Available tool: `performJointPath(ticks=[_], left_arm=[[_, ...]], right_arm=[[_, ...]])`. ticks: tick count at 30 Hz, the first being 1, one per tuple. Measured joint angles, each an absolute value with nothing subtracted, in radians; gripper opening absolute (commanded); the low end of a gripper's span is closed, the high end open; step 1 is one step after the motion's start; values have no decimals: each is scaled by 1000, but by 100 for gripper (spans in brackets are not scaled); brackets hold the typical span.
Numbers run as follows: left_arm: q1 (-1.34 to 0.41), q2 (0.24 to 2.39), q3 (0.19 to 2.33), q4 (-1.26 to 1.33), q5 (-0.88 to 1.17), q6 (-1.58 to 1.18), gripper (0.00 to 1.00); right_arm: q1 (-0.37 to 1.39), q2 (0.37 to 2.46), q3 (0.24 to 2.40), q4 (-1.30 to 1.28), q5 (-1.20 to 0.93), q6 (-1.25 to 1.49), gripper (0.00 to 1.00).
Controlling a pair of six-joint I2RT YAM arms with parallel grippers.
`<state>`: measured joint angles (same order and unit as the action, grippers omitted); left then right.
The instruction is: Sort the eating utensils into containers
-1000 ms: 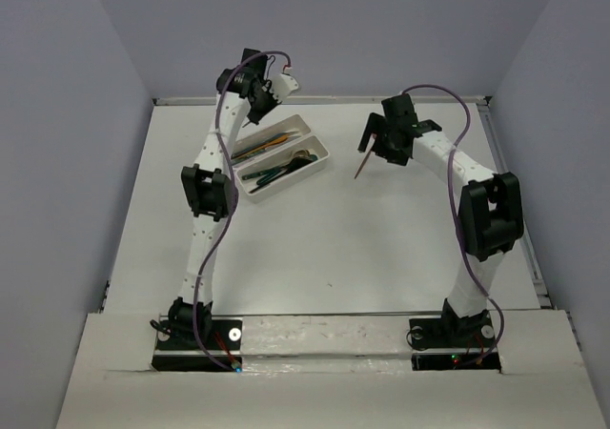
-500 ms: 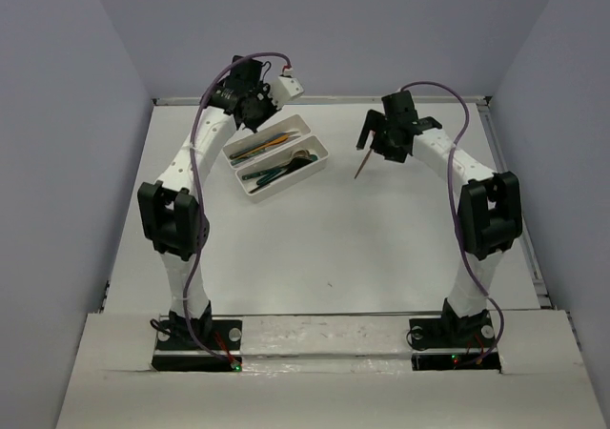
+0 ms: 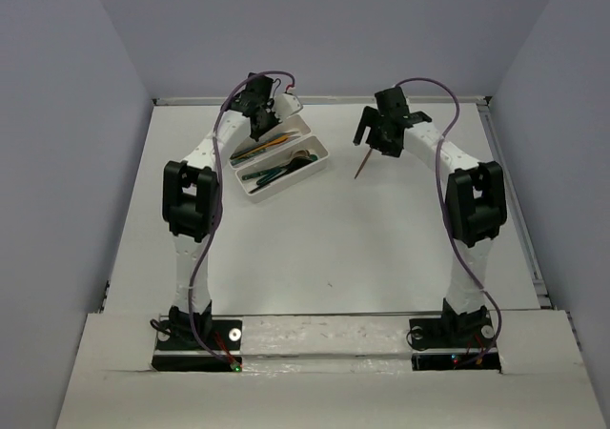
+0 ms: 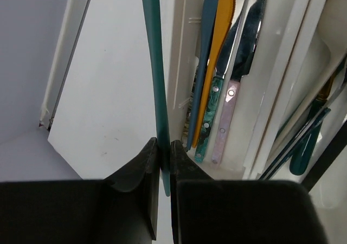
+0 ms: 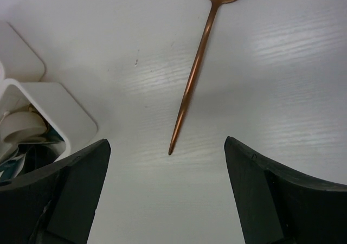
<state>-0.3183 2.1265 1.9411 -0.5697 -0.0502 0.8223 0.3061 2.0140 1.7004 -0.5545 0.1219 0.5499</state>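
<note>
Left end effector: closed on a slim teal utensil, pinched near one end. The utensil runs just beside the long wall of the knife tray, where several knives already lie. Knife or spoon cannot be told.

Right end effector: jaws wide apart and empty, poised over the copper spoon. The spoon lies alone on the desk, near the white trays but apart from them.

Handling, as judged: the spoon is light, rigid and smooth. Its thin handle lies nearly flat on the desk and may slip or roll between the pads. The best hold is across the handle near its middle, jaws square to it; the bowl is wide and curved.
</note>
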Motion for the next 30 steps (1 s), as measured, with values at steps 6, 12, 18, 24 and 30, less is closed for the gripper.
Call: performJointPath(ticks=[6,12,18,24,30], left_arm=[[-312,2192,1952,-533,-89,833,0],[-312,2212,1913,-497,-130,861,0],[-315,2212,1871,-451,-145,879,0],[-333,2212,1761,-432,-163,914,0],[-340,2212,1758,-416,-178,920,32]], right_arm=[[300,2181,1849,-610,199,572,87],[292,2350,1996,-683,250,574,86],[289,2418,2104,-742,279,580,85],[289,2444,2152,-783,294,585,81],[289,2467,2190,-825,323,572,43]])
